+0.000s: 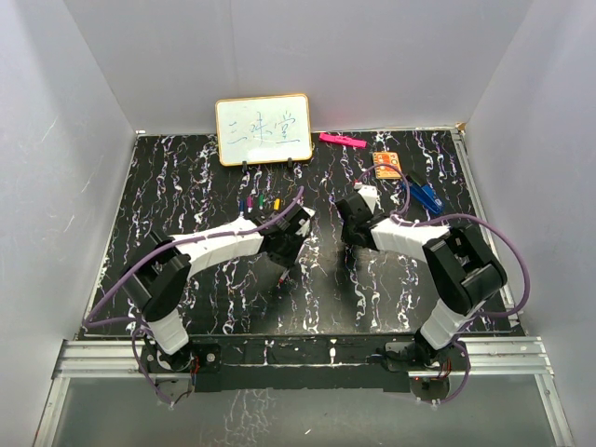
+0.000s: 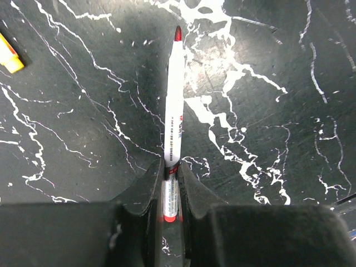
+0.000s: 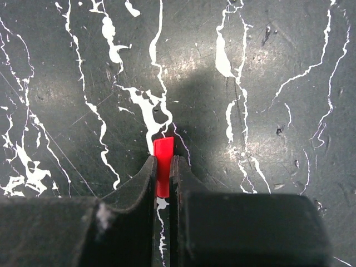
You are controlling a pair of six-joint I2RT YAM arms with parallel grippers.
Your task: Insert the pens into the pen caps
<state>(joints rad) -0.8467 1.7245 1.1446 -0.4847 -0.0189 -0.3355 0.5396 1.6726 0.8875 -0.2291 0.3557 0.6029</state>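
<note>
Well in front of the whiteboard (image 1: pixel 264 129), at the left pincer (image 2: pixel 171 167): clamps a white pen (image 2: pixel 174 100) near its tail, jaws almost together, red tip pointing away over the table (image 2: pixel 278 83). To the right, somewhat nearer the whiteboard, at the right pincer (image 3: pixel 162 164): pinches a red pen cap (image 3: pixel 163 147), jaws nearly touching. Just in front of the whiteboard: row of small coloured items (image 1: pixel 261 202), pens or caps not distinguishable.

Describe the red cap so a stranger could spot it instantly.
On the black marbled table, find the right arm's claw, near the middle. Pinched between its jaws is the red cap: short and stubby, unlike the long white pen in the left claw.
</note>
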